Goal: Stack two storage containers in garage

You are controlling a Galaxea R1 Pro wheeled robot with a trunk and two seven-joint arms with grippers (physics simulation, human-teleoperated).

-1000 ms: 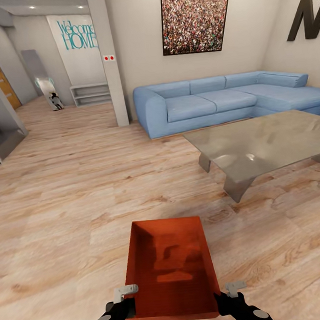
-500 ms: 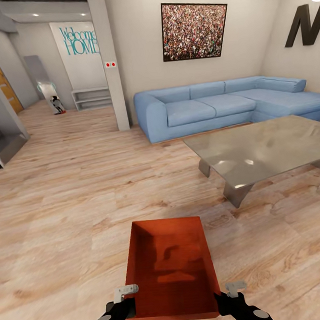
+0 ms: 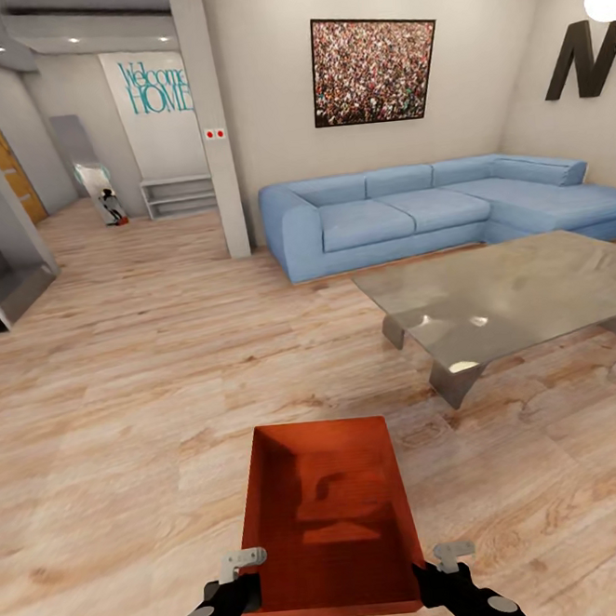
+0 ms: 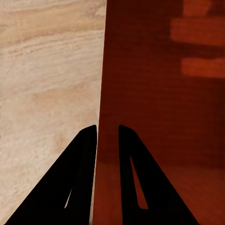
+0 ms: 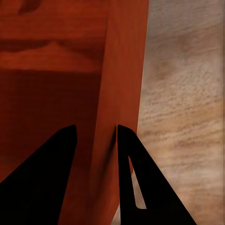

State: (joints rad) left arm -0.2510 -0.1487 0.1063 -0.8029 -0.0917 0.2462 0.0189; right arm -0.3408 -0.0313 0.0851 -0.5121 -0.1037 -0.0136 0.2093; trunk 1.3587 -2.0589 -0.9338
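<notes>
**Orange bin carried between both grippers in the living room**

The orange-red bin (image 3: pixel 328 516) sits low in the head view, directly ahead of the robot, its near corners flanked by the left gripper (image 3: pixel 240 575) and the right gripper (image 3: pixel 441 567). It is empty and hangs above the wood plank floor (image 3: pixel 119 390).

Beyond it stand a grey glass coffee table (image 3: pixel 512 295), a light-blue sofa (image 3: pixel 411 207) and a framed crowd picture (image 3: pixel 373 69) on the wall.

In each wrist view the fingers are nearly closed, straddling a thin bin wall, one finger inside and one outside: the left gripper (image 4: pixel 107 133) on its side wall, the right gripper (image 5: pixel 96 133) on the opposite one.
</notes>
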